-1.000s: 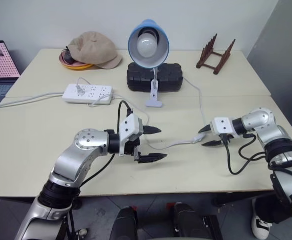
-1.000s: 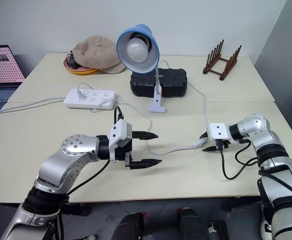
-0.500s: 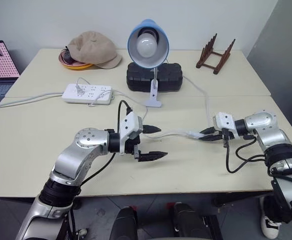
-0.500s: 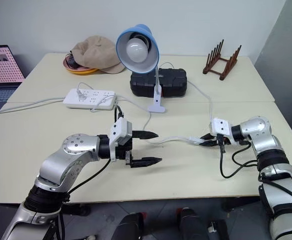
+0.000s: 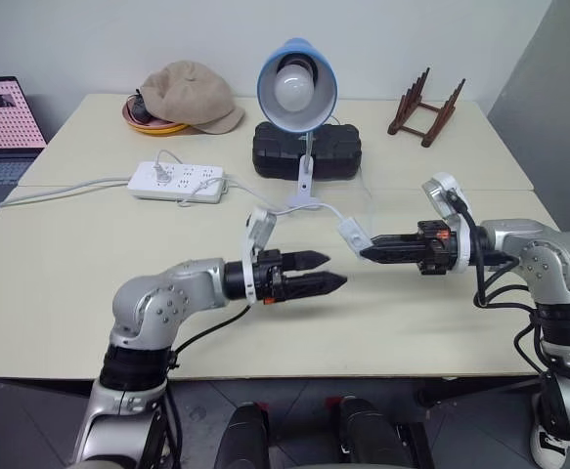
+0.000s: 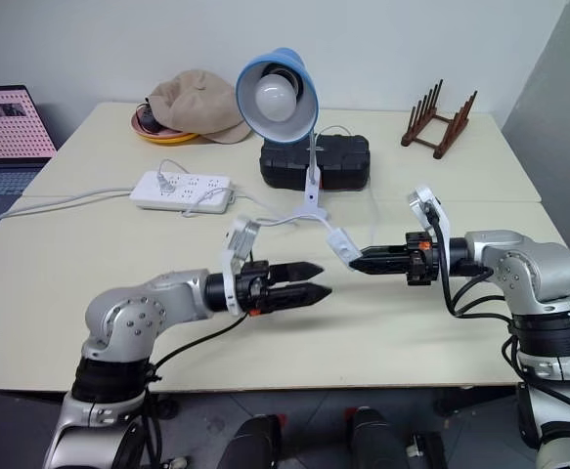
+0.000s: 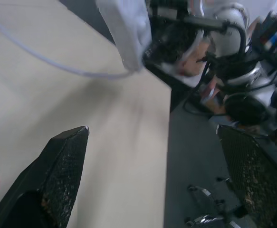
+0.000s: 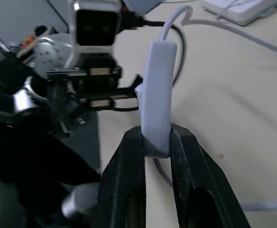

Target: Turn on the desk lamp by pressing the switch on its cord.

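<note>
Right end effector (image 5: 368,254): fingers pressed together on one end of the switch (image 5: 351,234), which I hold lifted clear of the bench (image 5: 60,293), tilted, its free end toward my left arm; the right wrist view shows the white bar (image 8: 156,107) clamped between both black fingers (image 8: 128,156). Left end effector (image 5: 335,274): fingers spread, holding nothing, pointing level toward the right one, tips just beside and slightly below the switch, apart from it. Cord (image 5: 326,207): thin, white, running from the held switch back across the bench toward the lamp base; a second length trails down from the switch near my right fingers. Power strip (image 5: 177,182): white, flat on the bench to my left, with its thicker cable leading off the left edge. Desk lamp (image 5: 297,83): light-blue shade, white bulb unlit, thin stem, white clip base (image 5: 304,198) standing on the bench at centre, in front of a black case (image 5: 307,151). Beige cap (image 5: 185,96): far left, lying over an orange dish. Wooden rack (image 5: 423,106): far right. Laptop (image 5: 3,127): open, at the left edge.
</note>
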Motion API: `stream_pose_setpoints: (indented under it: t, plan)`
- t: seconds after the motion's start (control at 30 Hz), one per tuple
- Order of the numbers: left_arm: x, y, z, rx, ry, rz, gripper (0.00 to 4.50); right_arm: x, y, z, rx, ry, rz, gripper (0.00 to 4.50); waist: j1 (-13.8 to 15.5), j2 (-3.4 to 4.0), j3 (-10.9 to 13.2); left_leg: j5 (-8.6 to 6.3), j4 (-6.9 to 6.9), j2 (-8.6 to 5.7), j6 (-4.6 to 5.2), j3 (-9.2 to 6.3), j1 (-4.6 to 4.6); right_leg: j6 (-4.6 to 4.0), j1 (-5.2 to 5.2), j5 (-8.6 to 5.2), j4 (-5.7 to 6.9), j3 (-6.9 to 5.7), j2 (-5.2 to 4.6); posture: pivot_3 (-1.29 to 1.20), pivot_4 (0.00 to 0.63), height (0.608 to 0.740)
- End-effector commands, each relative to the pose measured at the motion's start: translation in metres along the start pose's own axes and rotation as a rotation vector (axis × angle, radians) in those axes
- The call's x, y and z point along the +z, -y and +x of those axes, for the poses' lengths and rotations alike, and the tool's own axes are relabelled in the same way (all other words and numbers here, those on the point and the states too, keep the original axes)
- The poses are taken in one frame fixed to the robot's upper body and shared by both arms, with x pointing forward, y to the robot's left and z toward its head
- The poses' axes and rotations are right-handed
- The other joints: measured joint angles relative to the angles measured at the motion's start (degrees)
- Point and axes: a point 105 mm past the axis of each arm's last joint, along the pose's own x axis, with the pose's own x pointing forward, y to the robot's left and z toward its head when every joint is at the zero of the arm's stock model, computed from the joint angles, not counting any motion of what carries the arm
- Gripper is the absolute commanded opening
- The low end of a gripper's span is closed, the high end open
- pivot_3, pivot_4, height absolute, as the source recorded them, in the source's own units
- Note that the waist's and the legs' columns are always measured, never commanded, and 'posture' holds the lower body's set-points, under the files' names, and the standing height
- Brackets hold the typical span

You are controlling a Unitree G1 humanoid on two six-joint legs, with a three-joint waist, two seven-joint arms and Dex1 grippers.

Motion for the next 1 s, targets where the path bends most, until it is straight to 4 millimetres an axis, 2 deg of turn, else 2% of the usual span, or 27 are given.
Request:
stream_pose_setpoints:
  t: [0.03, 0.43, 0.57, 0.67, 1.0]
  plan:
    - [0.014, 0.007, 0.003, -0.051, 0.025, -0.016, 4.50, 0.006, -0.015, -0.002, 0.026, 0.000, -0.019, 0.34, -0.1, 0.00, 0.0, 0.00, 0.00, 0.00, 0.00, 0.01, 0.00, 0.00, 0.00, 0.00, -0.03, 0.00, 0.00, 0.00, 0.150, 0.740]
    - [0.021, 0.010, 0.008, -0.107, 0.010, -0.022, 4.50, 0.000, -0.024, -0.004, 0.039, -0.020, -0.001, 0.34, -0.2, 0.00, 0.0, -0.01, -0.12, 0.00, 0.00, 0.04, -0.04, 0.01, -0.07, -0.01, -0.09, 0.01, 0.00, 0.00, 0.150, 0.740]
    - [0.021, 0.013, 0.009, -0.133, 0.016, -0.028, 3.85, 0.001, -0.025, -0.004, 0.036, -0.021, 0.002, 0.34, -0.1, 0.00, 0.0, -0.01, -0.12, 0.00, 0.00, 0.04, -0.04, 0.00, -0.07, -0.01, -0.10, 0.01, 0.00, 0.00, 0.150, 0.740]
    - [0.021, 0.013, 0.010, -0.131, 0.015, -0.026, 3.15, 0.002, -0.025, -0.004, 0.037, -0.021, 0.001, 0.34, -0.1, 0.00, 0.0, -0.01, -0.12, 0.00, 0.00, 0.04, -0.05, 0.00, -0.07, -0.01, -0.11, 0.01, 0.01, 0.00, 0.150, 0.740]
    - [0.022, 0.015, 0.012, -0.147, 0.033, -0.038, 1.24, 0.003, -0.028, -0.001, 0.051, -0.027, -0.002, 0.34, -0.1, 0.00, 0.0, -0.01, -0.13, 0.00, 0.00, 0.04, -0.07, 0.00, -0.07, -0.02, -0.14, 0.01, 0.00, 0.00, 0.150, 0.740]
